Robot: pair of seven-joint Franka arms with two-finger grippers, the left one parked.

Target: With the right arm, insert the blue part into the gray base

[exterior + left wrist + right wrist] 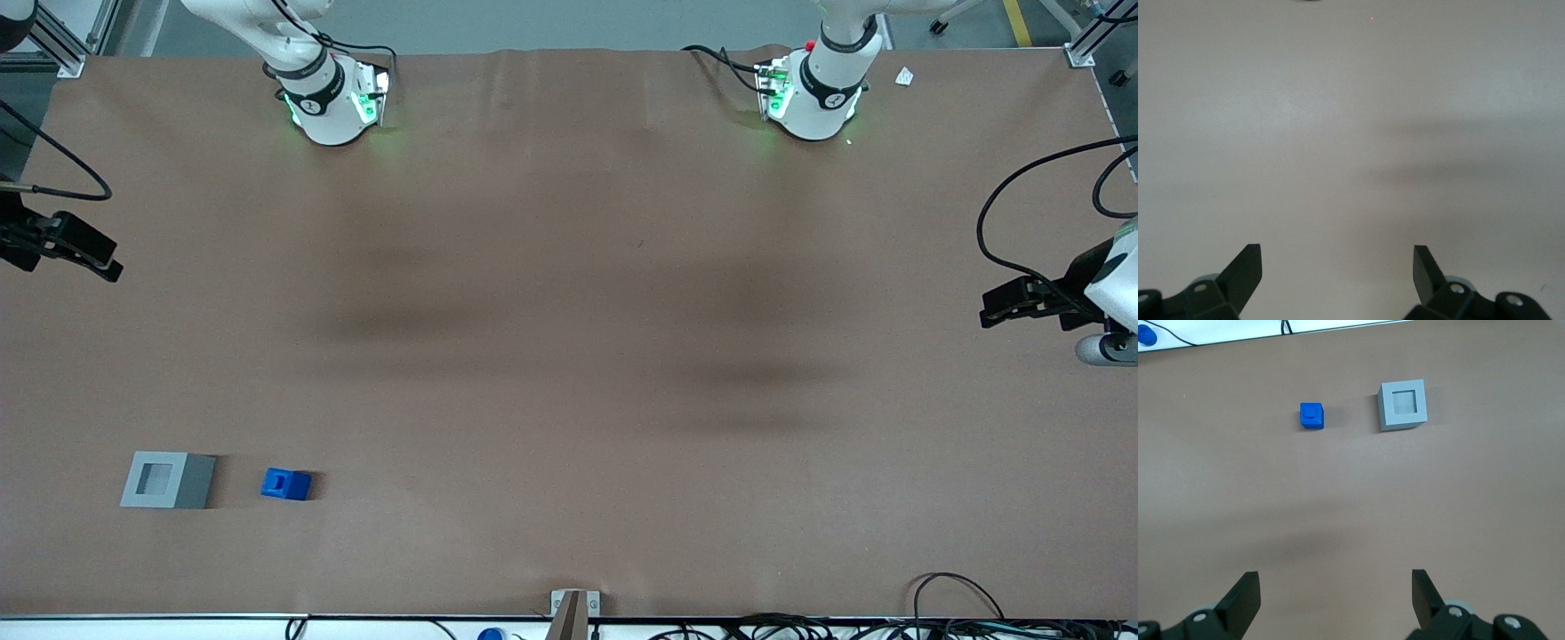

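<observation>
- Gripper spread wide, holding nothing, high above table, well apart from both parts.
- Blue part sits beside gray base, not touching.
- Part looks light, rigid, probably slick plastic; pinch its flat sides.

The working right arm's black two-finger gripper sits at the front view's left edge, its white arm mostly cut off there; fingers spread apart.

A small bright-blue object is cropped by the frame.
</observation>
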